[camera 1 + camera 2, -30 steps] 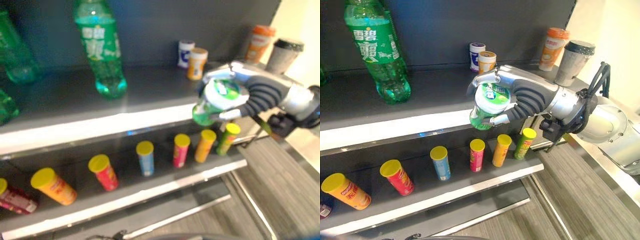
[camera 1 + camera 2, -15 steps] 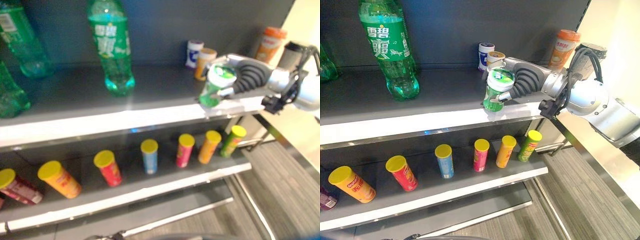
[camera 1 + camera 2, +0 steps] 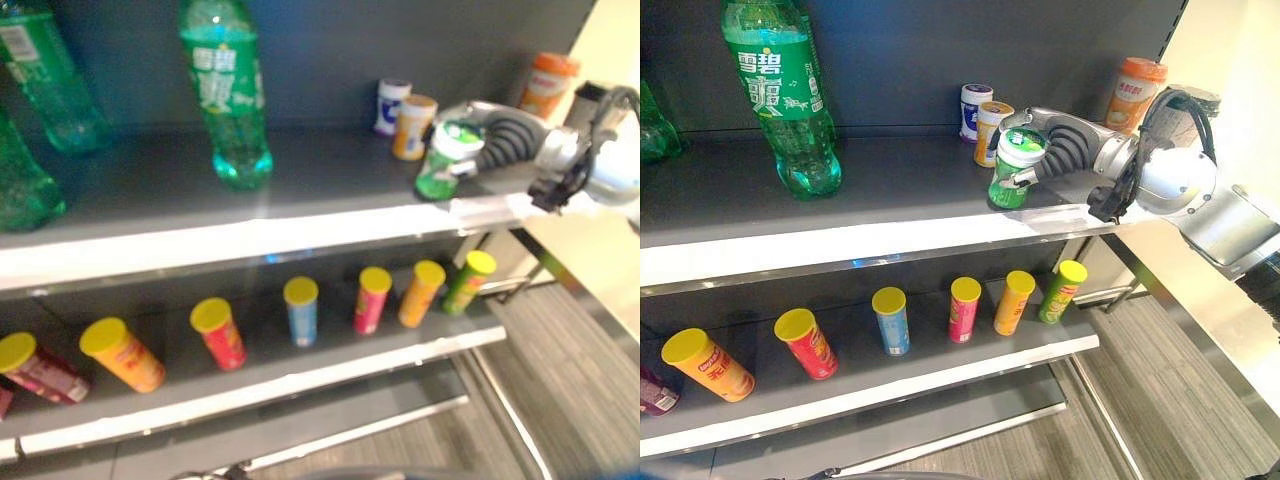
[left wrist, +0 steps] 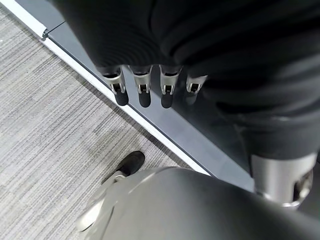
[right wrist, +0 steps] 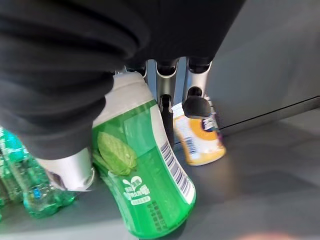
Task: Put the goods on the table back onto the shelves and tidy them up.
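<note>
My right hand (image 3: 1065,148) is shut on a small green bottle with a white cap (image 3: 1014,168), tilted with its base on or just above the upper shelf (image 3: 890,185) near the right end. In the right wrist view the fingers (image 5: 165,85) curl over the bottle (image 5: 145,170), with the thumb on its side. Close behind it stand an orange-yellow jar (image 3: 990,132) and a white-and-blue jar (image 3: 974,110). My left hand (image 4: 145,85) hangs low with straight fingers above grey floor, holding nothing.
Green soda bottles (image 3: 780,95) stand on the upper shelf's left. Several yellow-lidded tube cans (image 3: 890,320) lean along the lower shelf (image 3: 940,375). An orange cup (image 3: 1133,95) and a dark-lidded cup (image 3: 1185,105) stand at the back right end of the upper shelf.
My right hand has carried the green bottle from in front of the shelf edge onto the upper shelf, back and to the right, near the jars.
</note>
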